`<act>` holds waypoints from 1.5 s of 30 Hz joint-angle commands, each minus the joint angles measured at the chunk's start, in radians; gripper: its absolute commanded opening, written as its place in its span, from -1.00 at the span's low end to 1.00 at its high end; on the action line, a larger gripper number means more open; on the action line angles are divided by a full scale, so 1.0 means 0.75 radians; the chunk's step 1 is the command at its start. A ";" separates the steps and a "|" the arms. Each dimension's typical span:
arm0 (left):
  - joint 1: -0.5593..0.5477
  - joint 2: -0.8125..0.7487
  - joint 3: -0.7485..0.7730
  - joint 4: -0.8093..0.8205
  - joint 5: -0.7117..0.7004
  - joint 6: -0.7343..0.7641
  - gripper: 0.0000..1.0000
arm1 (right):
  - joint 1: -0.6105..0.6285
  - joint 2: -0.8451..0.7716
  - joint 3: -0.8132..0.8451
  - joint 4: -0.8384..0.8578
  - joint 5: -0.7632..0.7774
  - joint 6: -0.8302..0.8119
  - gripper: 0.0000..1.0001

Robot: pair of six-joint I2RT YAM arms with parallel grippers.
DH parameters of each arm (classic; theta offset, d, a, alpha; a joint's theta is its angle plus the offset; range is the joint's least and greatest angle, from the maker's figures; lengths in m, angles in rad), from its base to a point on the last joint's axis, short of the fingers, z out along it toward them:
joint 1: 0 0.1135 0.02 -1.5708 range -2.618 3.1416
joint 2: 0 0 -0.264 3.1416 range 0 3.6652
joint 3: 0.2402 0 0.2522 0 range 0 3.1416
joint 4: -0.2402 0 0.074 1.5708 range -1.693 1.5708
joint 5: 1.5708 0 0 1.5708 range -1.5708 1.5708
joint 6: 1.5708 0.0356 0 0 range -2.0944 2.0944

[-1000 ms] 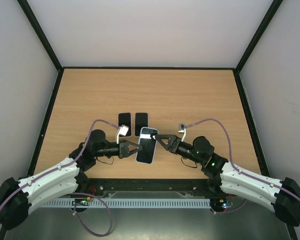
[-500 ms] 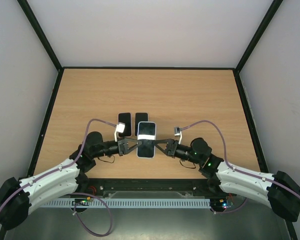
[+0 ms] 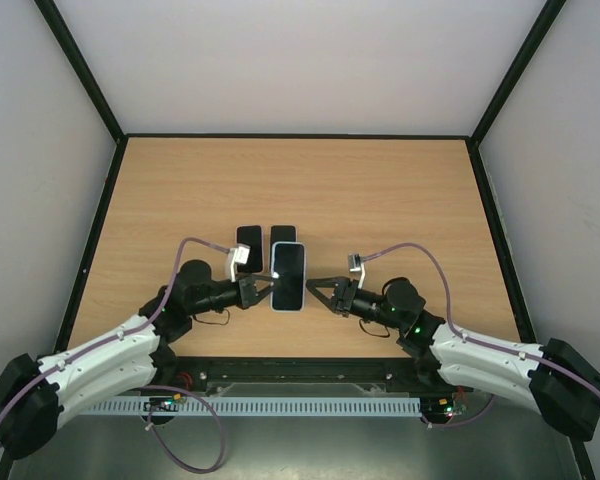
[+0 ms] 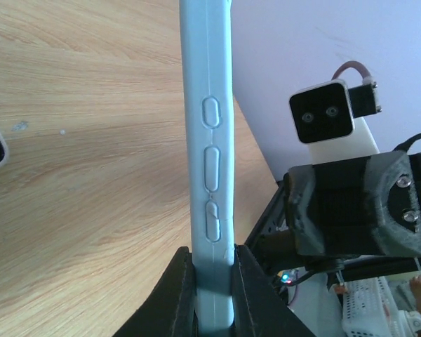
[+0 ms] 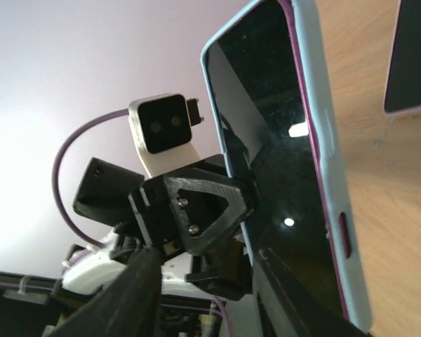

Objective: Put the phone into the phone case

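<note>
Facing each other across the short width of the phone (image 3: 288,277), the two arms are set at its opposite long edges, and the coming move is judged to turn on this. The phone's long axis is seen in the top view to run from near to far, away from the arm bases. It is approached from the left and the right, not from its ends.

The phone is held between the arms, apparently lifted off the bench (image 3: 380,200). Its dark screen is framed by the light blue phone case (image 4: 212,161), with a thin magenta line showing between screen and rim. Whether the phone is pressed fully home cannot be told.

The left gripper (image 4: 214,256) is clamped narrowly on the left long edge of the phone case, below the moulded side buttons, so the load is carried by this arm. The right gripper (image 5: 207,263) is placed just beside the free right long edge. Its fingers are seen standing partly apart, and no grip by them on the phone can be made out.

The free edge is thus nearer the right arm, and any further seating of the phone is judged to fall to that side. Beyond the far end of the phone, a dark phone-like slab (image 3: 248,238) and a second one (image 3: 283,233) are left lying flat on the bench.
</note>
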 commanded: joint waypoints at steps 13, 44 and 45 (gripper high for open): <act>0.007 -0.066 -0.105 0.559 0.017 -0.415 -0.95 | 0.007 -0.004 0.003 0.005 -0.056 -0.104 0.55; 0.007 -0.083 0.027 -0.029 -0.187 -0.125 0.44 | 0.007 -0.062 0.053 -0.199 0.146 -0.174 -0.96; 0.009 -0.094 0.033 -0.062 -0.197 -0.124 0.66 | 0.006 -0.080 0.064 -0.268 0.180 -0.201 -0.96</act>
